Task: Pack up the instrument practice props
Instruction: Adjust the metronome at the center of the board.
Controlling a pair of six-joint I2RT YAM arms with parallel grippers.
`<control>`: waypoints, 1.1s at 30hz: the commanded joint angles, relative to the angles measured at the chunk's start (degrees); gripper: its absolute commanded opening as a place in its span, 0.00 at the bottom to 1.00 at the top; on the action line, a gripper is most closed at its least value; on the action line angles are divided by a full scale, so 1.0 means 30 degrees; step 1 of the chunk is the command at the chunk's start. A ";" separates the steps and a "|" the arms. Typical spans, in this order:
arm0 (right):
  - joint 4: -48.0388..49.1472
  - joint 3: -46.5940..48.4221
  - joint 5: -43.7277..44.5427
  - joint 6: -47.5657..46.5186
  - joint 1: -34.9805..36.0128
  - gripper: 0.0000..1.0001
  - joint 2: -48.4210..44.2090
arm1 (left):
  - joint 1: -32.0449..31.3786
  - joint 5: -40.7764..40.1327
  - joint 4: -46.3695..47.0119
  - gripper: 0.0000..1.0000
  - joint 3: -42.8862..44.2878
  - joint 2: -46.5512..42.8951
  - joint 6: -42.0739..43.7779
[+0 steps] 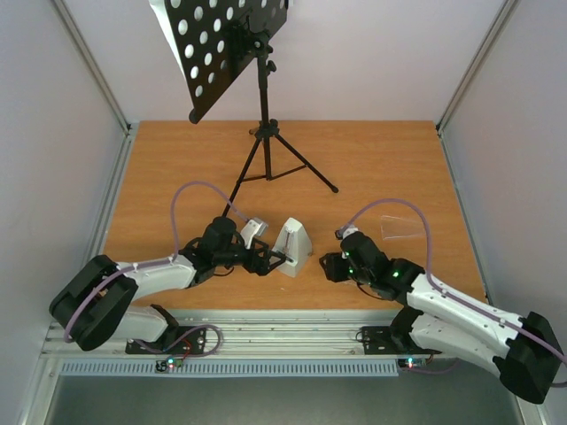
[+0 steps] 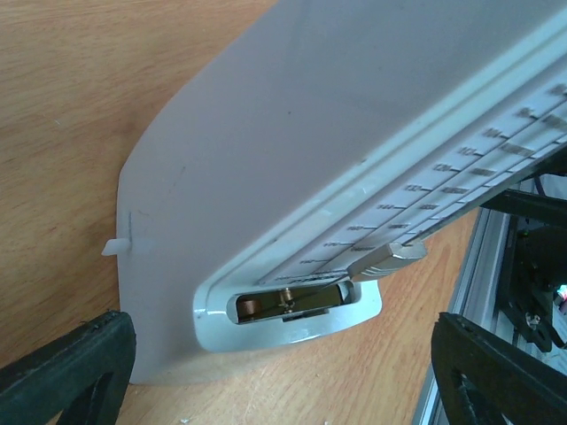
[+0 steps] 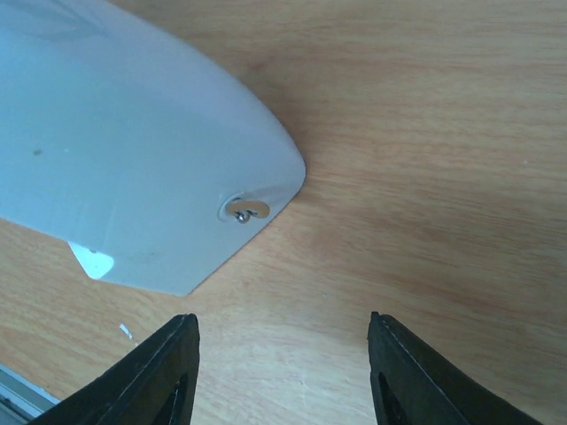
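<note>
The white pyramid-shaped metronome (image 1: 294, 248) stands on the wooden table between my two arms. My left gripper (image 1: 270, 258) is open at its left side. In the left wrist view the metronome's scale face and pendulum slot (image 2: 292, 305) fill the frame, and my left gripper (image 2: 283, 376) has one black finger (image 2: 66, 372) on each side of the base. My right gripper (image 1: 330, 264) is open just right of it; the metronome's flank (image 3: 133, 150) lies ahead of the right gripper (image 3: 283, 372), with only bare wood between the fingers. The black music stand (image 1: 263, 80) rises at the back, and a white sheet edge (image 1: 163, 25) shows beside its holed desk.
The stand's tripod legs (image 1: 292, 164) spread over the back middle of the table. A clear plastic piece (image 1: 399, 228) lies right of centre, behind my right arm. White walls close the sides and back. A metal rail (image 1: 283, 336) runs along the near edge.
</note>
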 commanded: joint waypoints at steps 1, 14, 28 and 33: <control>0.2008 0.0933 0.0105 0.0079 -0.0033 0.53 0.1252 | -0.0034 0.0159 0.0682 0.92 0.0573 0.0335 0.0855; 0.5170 0.1508 0.0253 0.0437 -0.0033 0.51 0.3516 | -0.1239 -0.1092 -0.0837 0.91 0.1042 0.0322 0.1901; 0.7441 0.1714 -0.1194 -0.0576 -0.0062 0.50 0.5100 | -0.3254 -0.2267 -0.0759 0.91 0.0582 -0.0308 0.1446; 0.8385 0.1755 -0.2315 -0.1045 -0.0060 0.50 0.5894 | -0.3424 -0.2265 -0.0649 0.91 0.0374 -0.0765 0.1441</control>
